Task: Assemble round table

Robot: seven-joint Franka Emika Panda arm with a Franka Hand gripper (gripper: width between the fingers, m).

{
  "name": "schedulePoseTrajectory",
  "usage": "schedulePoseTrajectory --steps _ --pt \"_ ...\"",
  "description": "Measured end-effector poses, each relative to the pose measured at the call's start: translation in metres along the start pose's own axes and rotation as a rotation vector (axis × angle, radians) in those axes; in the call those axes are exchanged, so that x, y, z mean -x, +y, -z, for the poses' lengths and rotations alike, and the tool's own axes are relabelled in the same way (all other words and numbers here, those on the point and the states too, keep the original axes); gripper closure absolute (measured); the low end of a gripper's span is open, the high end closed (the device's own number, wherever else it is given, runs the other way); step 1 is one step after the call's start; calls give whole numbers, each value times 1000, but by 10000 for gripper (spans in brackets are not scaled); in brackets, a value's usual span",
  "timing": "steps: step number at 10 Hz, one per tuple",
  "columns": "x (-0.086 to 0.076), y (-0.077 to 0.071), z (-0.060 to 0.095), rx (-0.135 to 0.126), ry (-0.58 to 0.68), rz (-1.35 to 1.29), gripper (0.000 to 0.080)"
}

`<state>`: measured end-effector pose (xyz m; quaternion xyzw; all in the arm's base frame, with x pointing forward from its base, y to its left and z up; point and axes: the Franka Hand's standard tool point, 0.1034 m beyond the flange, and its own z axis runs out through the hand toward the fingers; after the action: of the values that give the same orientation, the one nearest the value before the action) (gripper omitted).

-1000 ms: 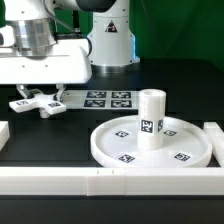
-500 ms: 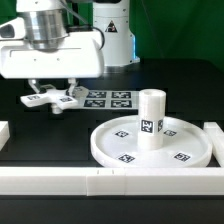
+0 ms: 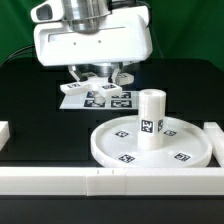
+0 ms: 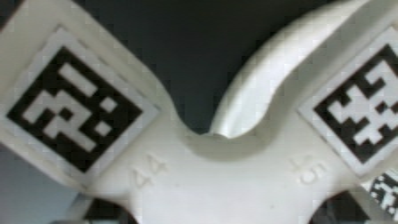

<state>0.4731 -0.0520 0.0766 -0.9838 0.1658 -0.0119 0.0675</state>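
Observation:
The large rimmed round disc (image 3: 120,152) lies flat at the exterior view's right, with tags on its face. The short cylindrical post (image 3: 150,118) stands upright on the middle of the disc. My gripper (image 3: 98,78) is shut on the cross-shaped four-armed piece (image 3: 74,90) and holds it in the air behind the disc, left of the post and apart from it. In the wrist view the cross-shaped piece (image 4: 196,160) fills the picture, with two tagged arms spreading out. My gripper (image 4: 214,208) grips its hub; the fingers barely show.
The marker board (image 3: 118,100) lies on the black table under and behind the held piece, partly hidden by it. A long white border rail (image 3: 110,182) runs along the front, with rail ends at the left (image 3: 4,132) and right (image 3: 215,135).
My gripper has carried the cross-shaped piece up off the table and toward the exterior view's right, from the far left to over the marker board. The disc and post have not moved.

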Motion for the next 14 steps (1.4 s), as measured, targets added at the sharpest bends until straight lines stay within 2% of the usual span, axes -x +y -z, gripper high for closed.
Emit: schedulePoseTrajectory --steps 2,3,4,5,7,8,9,10,11,12,13,14 --pt "1 0 -1 1 -3 0 351" --pt "3 -5 1 -3 -19 -6 351" --pt "-2 -24 16 -22 -42 0 351" --pt "-17 -45 34 -42 -28 23 351" --pt "-34 -80 54 -61 -5 0 351" --pt "-33 -78 51 -61 -5 3 351" --pt "-31 -75 49 -59 -10 -1 351" --pt "-30 -79 50 -43 -8 19 351" --pt "-27 -93 51 -6 -5 99 351" --pt "-31 -106 52 19 -14 178 351" --pt "-35 -111 46 25 -42 237 351" --pt "-38 -109 40 25 -77 262 351"
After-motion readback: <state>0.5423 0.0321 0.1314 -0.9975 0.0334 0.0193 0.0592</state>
